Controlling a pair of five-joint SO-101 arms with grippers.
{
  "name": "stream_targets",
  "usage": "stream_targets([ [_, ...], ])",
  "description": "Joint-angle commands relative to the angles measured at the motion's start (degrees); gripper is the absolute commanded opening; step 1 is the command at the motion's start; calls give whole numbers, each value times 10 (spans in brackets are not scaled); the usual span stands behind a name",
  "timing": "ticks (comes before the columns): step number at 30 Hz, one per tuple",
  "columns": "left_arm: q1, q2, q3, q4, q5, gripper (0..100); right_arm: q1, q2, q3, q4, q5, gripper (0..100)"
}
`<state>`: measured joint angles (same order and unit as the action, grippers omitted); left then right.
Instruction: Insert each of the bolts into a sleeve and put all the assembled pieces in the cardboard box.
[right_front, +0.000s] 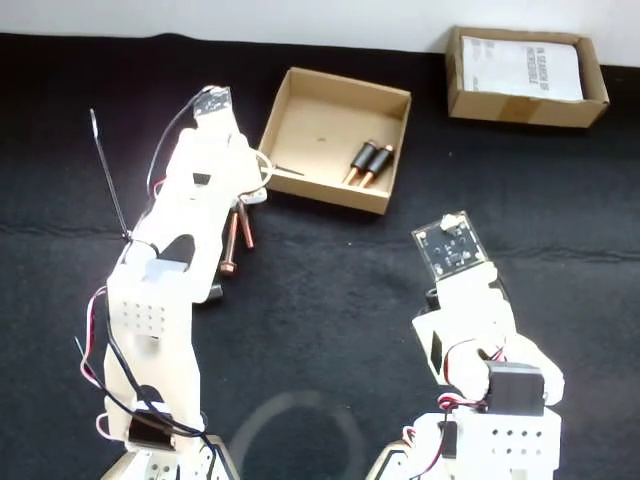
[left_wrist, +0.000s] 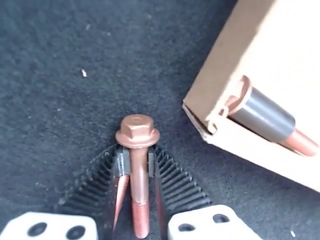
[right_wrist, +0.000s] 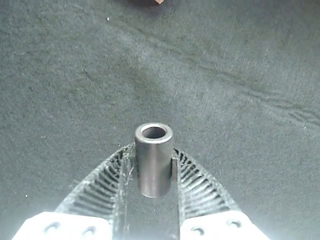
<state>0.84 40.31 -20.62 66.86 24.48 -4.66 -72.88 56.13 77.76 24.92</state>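
**A:** What is hard to make out?

**B:** The left gripper (left_wrist: 136, 159) has its ribbed fingers drawn narrow onto a copper-coloured hex-head bolt (left_wrist: 139, 175). A second copper shaft (left_wrist: 120, 195) shows between one finger and that bolt. I cannot tell whether it is gripped too or lies on the black cloth (left_wrist: 60, 60). In the high view two copper shafts (right_front: 232, 240) stick out from under the left arm, and I cannot tell which one is held.

**A:** And the right side?

**B:** The right gripper (right_wrist: 150, 155) clamps a grey metal cylindrical sleeve (right_wrist: 154, 162). The sleeve's rear end is lost in the shadow between the fingers.

**A:** Which way do they point?

**B:** The bolt's long axis runs along the fingers, with the head just past the tips and the thread back toward the wrist. The sleeve lies the same way, with its open bore at the tip end, over the cloth.

**A:** The box?

**B:** The open brown cardboard box (right_front: 278, 120) sits just beside the left gripper. Two assembled pieces (right_front: 367, 163) lie side by side inside, near one wall, with their bare copper ends toward the near wall. In the left wrist view, one piece's (left_wrist: 265, 120) head is partly hidden by the box's edge. A smaller cardboard box (right_front: 455, 95) stands well apart at the far corner.
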Motion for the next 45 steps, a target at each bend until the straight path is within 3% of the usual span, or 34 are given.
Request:
stream_targets([
  [1, 5, -9, -22, -1, -10, 9, 5, -5, -1, -14, 2, 8],
  [10, 15, -8, -205, 175, -9, 9, -3, -7, 84, -79, 2, 8],
  [18, 24, -8, -374, 309, -10, 9, -21, -8, 165, -238, 2, 8],
  [25, 54, -12, -489, 338, -10, 9, -95, -9, 236, -342, 0, 8],
  [27, 66, -27, -509, 339, -10, 9, -110, -9, 245, -377, -30, 8],
  [34, 131, -107, -508, 339, -10, 9, -153, -9, 246, -491, -321, 8],
  [45, 242, -211, -509, 339, -11, 9, -209, -9, 246, -495, -345, 8],
])
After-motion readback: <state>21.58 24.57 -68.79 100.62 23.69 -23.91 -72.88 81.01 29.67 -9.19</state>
